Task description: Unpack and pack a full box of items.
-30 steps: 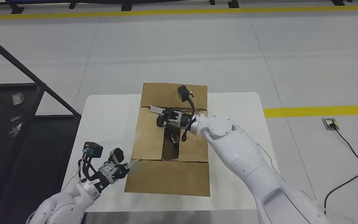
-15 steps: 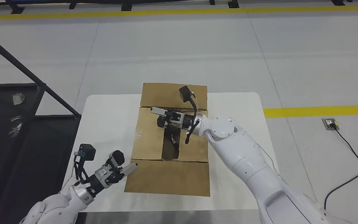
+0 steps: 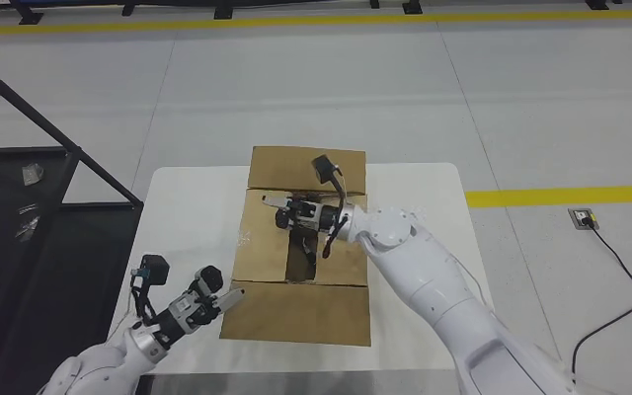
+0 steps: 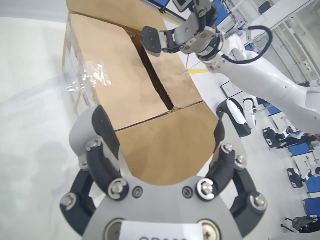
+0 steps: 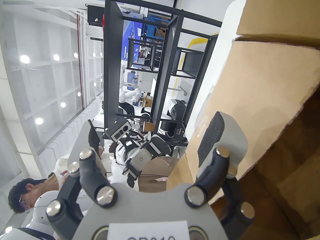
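A brown cardboard box (image 3: 267, 252) stands in the middle of the white table (image 3: 188, 217). Its top flaps lie nearly flat, with a dark gap (image 3: 299, 259) along the seam between them. My right gripper (image 3: 275, 205) hovers open over the far end of that seam. In its own view one pad (image 5: 212, 136) rests by the flap's edge (image 5: 262, 88). My left gripper (image 3: 225, 296) is open at the box's near left corner. The near flap (image 4: 170, 146) lies just beyond its fingers (image 4: 105, 131). The right gripper (image 4: 155, 41) also appears past it above the seam.
A black metal rack (image 3: 39, 197) stands off the table's left side. Clear tape (image 4: 95, 73) glints on the box's left wall. Bare table lies left of the box and along its right side (image 3: 425, 247).
The right gripper has shifted slightly left over the seam. The left wrist has swung a little outward and its gripper has edged toward the near flap.
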